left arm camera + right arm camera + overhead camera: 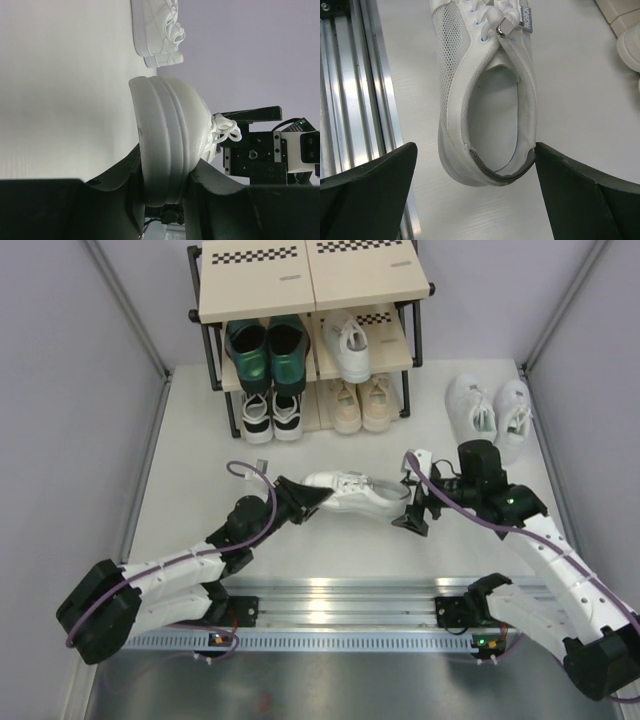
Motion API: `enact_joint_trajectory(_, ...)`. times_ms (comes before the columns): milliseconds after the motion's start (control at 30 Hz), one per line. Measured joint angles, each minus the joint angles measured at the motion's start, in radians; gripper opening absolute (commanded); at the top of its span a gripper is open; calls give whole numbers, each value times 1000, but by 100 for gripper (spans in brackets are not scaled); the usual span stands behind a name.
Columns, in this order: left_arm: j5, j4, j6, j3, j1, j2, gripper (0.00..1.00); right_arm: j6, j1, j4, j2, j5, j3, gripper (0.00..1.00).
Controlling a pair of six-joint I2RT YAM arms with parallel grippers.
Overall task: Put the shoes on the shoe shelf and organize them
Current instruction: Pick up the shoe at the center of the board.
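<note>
1. Closest to you, the metal rail [340, 615] carries both arm bases along the near edge of the table [185, 460].
2. Your left gripper [311, 499] is clamped on the toe of a white sneaker [355, 492] at mid-table, toe pointing left and heel right. The left wrist view shows the rubber toe cap squeezed between both fingers.
3. Your right gripper [412, 492] is at that sneaker's heel with its jaws spread wide, one finger on each side. The far finger sits right at the heel rim, but you cannot tell whether it touches.
4. At the far edge, left of centre, stands the shoe shelf [300, 285].
5. On its middle tier you have the dark green heeled shoes [265, 355] on the left and a lone white shoe [350, 348] on the right.
6. On its lowest tier the black-and-white sneakers [270, 415] sit left, with the beige sneakers [362, 405] just beside them on the right.
7. Right of the shelf, a white pair [490, 412] rests on the table, just beyond your right gripper.
</note>
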State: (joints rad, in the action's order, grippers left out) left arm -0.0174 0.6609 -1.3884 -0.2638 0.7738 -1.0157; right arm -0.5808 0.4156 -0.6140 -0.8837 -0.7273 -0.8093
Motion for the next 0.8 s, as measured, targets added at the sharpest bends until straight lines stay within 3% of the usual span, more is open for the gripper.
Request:
enact_joint_trajectory(433, 25, 0, 9, -70, -1, 11, 0, 90, -1, 61, -128, -24, -18, 99)
enact_joint_trajectory(633, 39, 2, 18, -97, -6, -8, 0, 133, -4, 77, -133, -64, -35, 86)
enact_joint_trajectory(733, 44, 4, 20, -100, -7, -10, 0, 139, -6, 78, -133, -67, -45, 64)
enact_joint_trajectory(767, 47, 5, 21, -100, -7, -10, 0, 137, -8, 75, -133, -68, -48, 45)
enact_joint_trajectory(800, 48, 6, 22, -100, -7, -10, 0, 132, -9, 76, -133, -68, -49, 35)
